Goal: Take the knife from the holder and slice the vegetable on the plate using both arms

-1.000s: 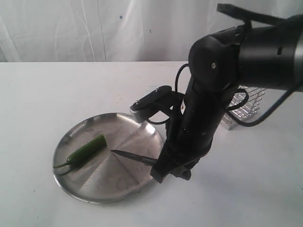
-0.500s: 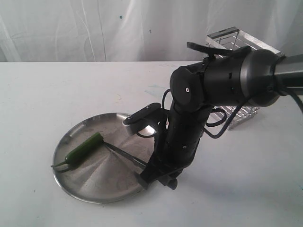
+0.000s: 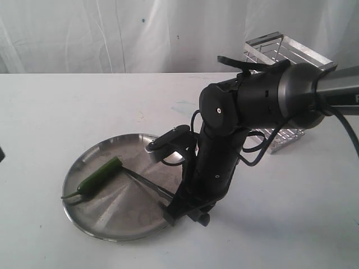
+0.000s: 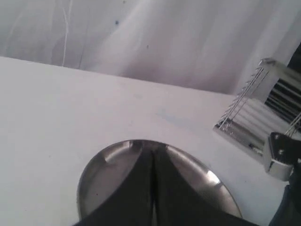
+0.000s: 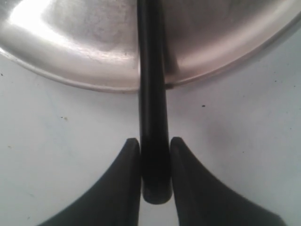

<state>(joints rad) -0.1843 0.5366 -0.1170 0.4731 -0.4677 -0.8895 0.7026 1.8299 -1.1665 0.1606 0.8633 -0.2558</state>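
My right claw (image 5: 155, 143) clamps the knife (image 3: 147, 184) handle, blade tip just beside the vegetable (image 3: 101, 176) on the plate (image 3: 112, 216); my left claw (image 4: 154, 157) is pressed together, empty.

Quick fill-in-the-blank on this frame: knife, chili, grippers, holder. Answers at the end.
1. The right gripper is shut on the knife by its ____.
2. The knife tip sits over the plate, near the chili at its ____ end (cut/stem).
3. The left gripper is ____ (open/shut).
4. The wire holder stands ____ the plate (on/off).
Missing: handle; cut; shut; off.
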